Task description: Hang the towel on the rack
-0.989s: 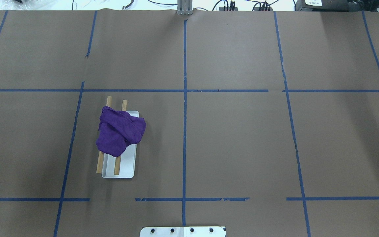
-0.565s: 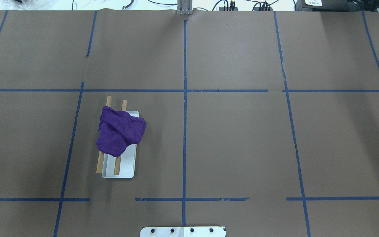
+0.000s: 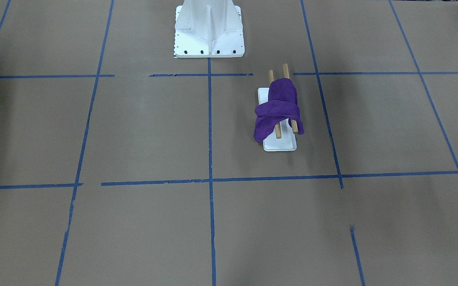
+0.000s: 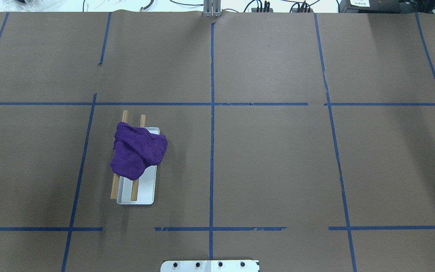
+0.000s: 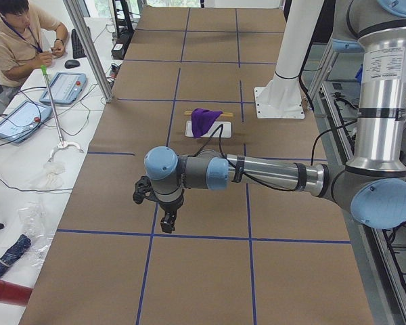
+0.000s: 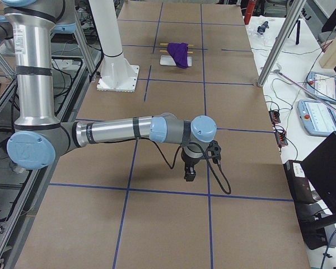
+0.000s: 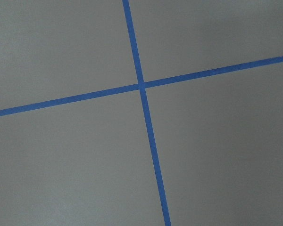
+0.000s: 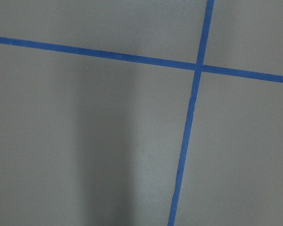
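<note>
front-facing view: the crumpled purple cloth towel (image 3: 277, 107) lies over both dowels of the small white-based wooden rack (image 3: 280, 144). one fold hangs toward the middle of the brown paper-covered table (image 3: 133, 131). the dowels carry the towel, so the hanging looks done.

overhead view: the bunching is plainer here. the towel covers the dowels' middle and leaves both ends bare, and no arm is in frame.

left-end view: the near silver-and-blue left arm (image 5: 257, 172) is parked well apart from the rack, probably to leave the towel alone. the left jaws point down at the table, but i cannot tell how wide they are.

right-end view: the near right arm (image 6: 117, 131) is parked the same way. i cannot tell how wide the right jaws are either.

wrist views: only crossing blue tape lines (image 7: 141, 85) show on the table — no towel, no jaws.
</note>
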`<action>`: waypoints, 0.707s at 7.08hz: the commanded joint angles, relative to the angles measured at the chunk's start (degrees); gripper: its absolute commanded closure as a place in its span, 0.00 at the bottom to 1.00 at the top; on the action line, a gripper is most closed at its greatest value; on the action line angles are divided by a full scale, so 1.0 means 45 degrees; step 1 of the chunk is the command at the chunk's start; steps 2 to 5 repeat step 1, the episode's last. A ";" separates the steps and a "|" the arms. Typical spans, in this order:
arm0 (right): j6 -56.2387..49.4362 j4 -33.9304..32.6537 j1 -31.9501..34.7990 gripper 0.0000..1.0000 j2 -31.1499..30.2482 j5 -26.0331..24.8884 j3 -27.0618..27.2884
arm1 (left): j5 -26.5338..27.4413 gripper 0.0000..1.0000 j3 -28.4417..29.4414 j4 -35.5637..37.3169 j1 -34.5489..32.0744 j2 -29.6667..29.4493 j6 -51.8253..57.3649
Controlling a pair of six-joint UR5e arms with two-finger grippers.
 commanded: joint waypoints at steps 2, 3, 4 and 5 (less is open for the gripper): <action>-0.0019 0.0007 0.0000 0.00 0.0000 0.0037 0.0004 | 0.0000 0.00 0.0143 -0.0015 0.0000 -0.0235 -0.0013; -0.0019 0.0007 0.0000 0.00 0.0000 0.0037 0.0004 | 0.0000 0.00 0.0143 -0.0015 0.0000 -0.0235 -0.0013; -0.0019 0.0007 0.0000 0.00 0.0000 0.0037 0.0004 | 0.0000 0.00 0.0143 -0.0015 0.0000 -0.0235 -0.0013; -0.0019 0.0007 0.0000 0.00 0.0000 0.0037 0.0004 | 0.0000 0.00 0.0143 -0.0015 0.0000 -0.0235 -0.0013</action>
